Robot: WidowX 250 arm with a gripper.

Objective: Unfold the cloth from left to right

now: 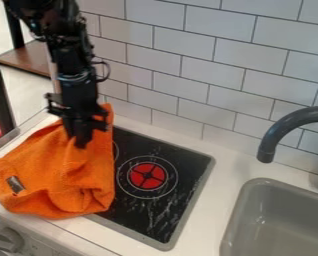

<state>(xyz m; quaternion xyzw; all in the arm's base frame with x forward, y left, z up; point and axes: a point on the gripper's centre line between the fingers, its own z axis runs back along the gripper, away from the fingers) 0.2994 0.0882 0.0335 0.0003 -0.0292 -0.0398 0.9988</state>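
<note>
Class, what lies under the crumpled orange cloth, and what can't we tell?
The crumpled orange cloth covers the left part of the black, grey-rimmed stove top and some white counter. A thin pale ring peeks out at its edge; the rest underneath is hidden.

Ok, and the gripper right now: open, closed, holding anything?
Gripper: down at the orange cloth; whether it is open or closed, or holds the cloth, cannot be told.

cloth [61, 175]: over stove top's [163, 210] left part and table [218, 165] | burner [147, 176]: on stove top, right of cloth | knob [8, 239]: before cloth | sink [282, 220]: right of stove top | faucet [282, 129]: behind sink | wall [208, 75]: behind table
</note>
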